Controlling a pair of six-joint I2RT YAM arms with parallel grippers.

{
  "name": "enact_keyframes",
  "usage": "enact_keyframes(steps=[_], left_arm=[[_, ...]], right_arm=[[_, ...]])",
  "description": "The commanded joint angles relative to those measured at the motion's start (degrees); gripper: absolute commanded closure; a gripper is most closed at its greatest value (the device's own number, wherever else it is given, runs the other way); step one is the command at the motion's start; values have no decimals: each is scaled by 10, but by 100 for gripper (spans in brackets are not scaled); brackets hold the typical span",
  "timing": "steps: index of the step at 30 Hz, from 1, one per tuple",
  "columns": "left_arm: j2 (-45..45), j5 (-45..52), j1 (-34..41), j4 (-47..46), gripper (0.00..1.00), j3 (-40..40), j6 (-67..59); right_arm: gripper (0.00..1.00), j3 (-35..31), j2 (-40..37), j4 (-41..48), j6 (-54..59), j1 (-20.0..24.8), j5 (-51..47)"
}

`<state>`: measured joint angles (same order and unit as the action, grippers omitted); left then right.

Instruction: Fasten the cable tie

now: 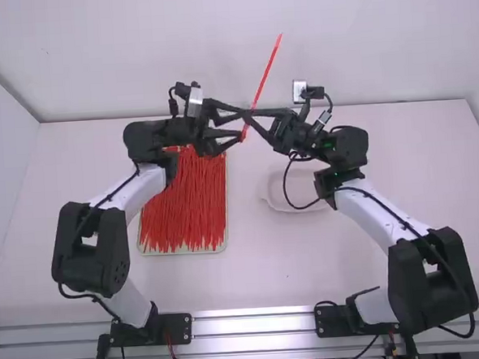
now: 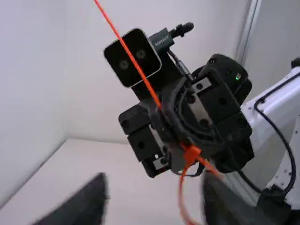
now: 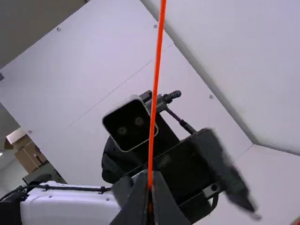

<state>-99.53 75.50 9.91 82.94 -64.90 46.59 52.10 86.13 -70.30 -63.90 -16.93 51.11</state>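
A red cable tie (image 1: 265,72) sticks up and away above the middle of the table, where both grippers meet. My right gripper (image 1: 256,120) is shut on its strap; in the right wrist view the fingers (image 3: 137,201) pinch the strap (image 3: 157,84) near the bottom edge. From the left wrist view, the right gripper (image 2: 180,150) holds the tie (image 2: 136,65) with its head (image 2: 190,152) at the fingertips and a loop (image 2: 180,197) curling below. My left gripper (image 1: 244,124) stands open around that loop, its fingers (image 2: 89,201) wide apart.
A tray (image 1: 224,247) heaped with several red cable ties (image 1: 184,203) lies on the left half of the table under the left arm. A shallow white dish (image 1: 277,200) sits under the right arm.
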Motion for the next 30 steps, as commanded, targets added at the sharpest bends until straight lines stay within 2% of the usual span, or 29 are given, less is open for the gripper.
enact_keyframes(steps=[1, 5, 9, 15, 19, 22, 26, 30], left_arm=[[3, -2, -5, -7, 1, -10, -1], [3, -22, -28, -65, 1, -10, -1], [3, -26, -55, -180, 1, -10, -64], [3, -40, -73, -460, 1, -10, -239], [3, -111, -74, -607, 1, -10, -325], [3, -147, -75, -670, 1, -10, -362], [3, -197, -69, -763, 1, -10, -412], [3, -195, -70, -816, 1, -10, -453]], right_arm=[[100, 0, -9, 3, 10, 20, 20], [100, -1, -9, 15, 14, 45, 63], [100, -1, -9, 71, 65, 70, 100], [100, -13, -9, 193, 155, 100, 105], [100, -14, -9, 279, 229, 118, 105], [100, -15, -9, 331, 281, 125, 106], [100, -15, -9, 454, 388, 124, 69], [100, -15, -9, 554, 458, 124, -11]])
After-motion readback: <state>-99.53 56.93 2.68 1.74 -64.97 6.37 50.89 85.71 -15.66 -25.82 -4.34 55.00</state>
